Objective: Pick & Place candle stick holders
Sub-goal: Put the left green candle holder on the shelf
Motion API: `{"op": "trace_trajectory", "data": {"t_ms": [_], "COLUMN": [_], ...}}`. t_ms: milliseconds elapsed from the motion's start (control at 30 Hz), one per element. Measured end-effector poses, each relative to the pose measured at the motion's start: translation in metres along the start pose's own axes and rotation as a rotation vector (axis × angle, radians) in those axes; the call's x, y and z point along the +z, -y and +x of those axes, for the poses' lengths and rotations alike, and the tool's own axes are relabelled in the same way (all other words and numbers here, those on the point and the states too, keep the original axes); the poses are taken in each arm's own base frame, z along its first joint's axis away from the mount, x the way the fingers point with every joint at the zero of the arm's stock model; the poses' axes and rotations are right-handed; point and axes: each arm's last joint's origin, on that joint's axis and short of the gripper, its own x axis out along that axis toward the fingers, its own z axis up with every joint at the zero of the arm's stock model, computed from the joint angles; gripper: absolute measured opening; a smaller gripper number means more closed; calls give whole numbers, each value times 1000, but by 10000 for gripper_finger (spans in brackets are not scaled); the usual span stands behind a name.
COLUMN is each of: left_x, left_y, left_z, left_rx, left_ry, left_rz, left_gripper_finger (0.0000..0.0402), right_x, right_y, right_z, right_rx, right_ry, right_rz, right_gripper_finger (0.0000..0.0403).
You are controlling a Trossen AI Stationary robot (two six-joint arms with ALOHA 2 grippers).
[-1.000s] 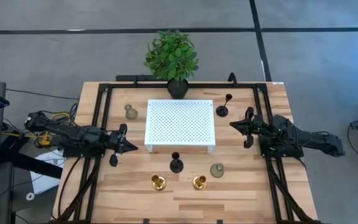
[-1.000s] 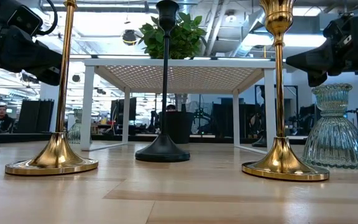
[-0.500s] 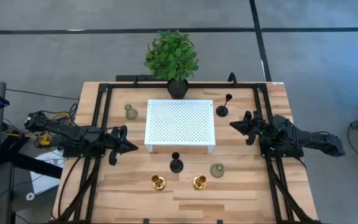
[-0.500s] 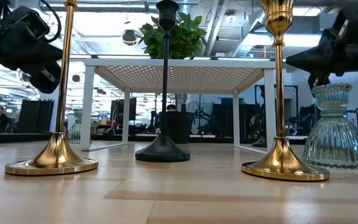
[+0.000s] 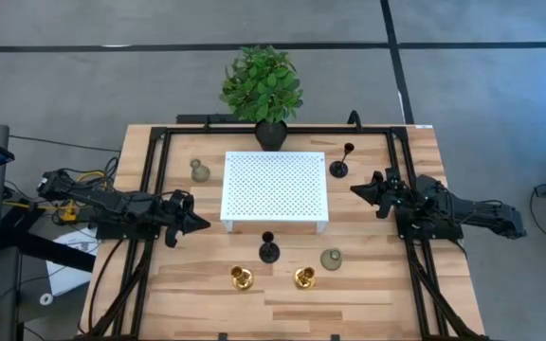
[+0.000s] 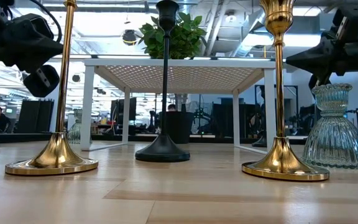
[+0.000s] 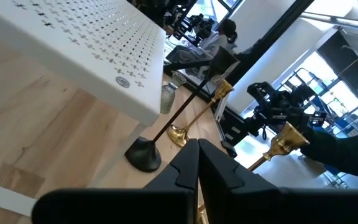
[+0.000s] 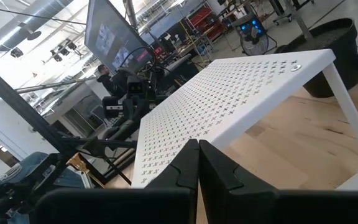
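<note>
Candle stick holders (image 5: 269, 249) unmoved, left pincer (image 5: 203, 224) rolled, right pincer (image 5: 356, 190) both pressed together

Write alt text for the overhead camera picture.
Six candle stick holders stand on a wooden table around a white perforated platform. The shut left gripper and shut right gripper flank the platform, holding nothing. A potted plant sits behind it.
</note>
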Motion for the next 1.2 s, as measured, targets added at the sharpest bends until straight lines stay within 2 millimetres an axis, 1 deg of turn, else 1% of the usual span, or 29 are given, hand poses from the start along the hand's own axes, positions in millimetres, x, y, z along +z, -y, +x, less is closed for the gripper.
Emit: {"op": "trace_trajectory", "data": {"t_ms": [900, 1200], "left_x": [2, 9], "left_y": [1, 2], "left_z": [0, -1], "left_rx": [-9, 51], "left_ry": [20, 140], "left_rz": [3, -21], "left_gripper_finger": [8, 7], "right_x": [0, 0], "right_y": [0, 0], "right_z": [0, 0], "right_rx": [0, -1], "right_ry": [0, 0], "right_rz": [0, 0], "right_gripper_finger": [0, 0]}}
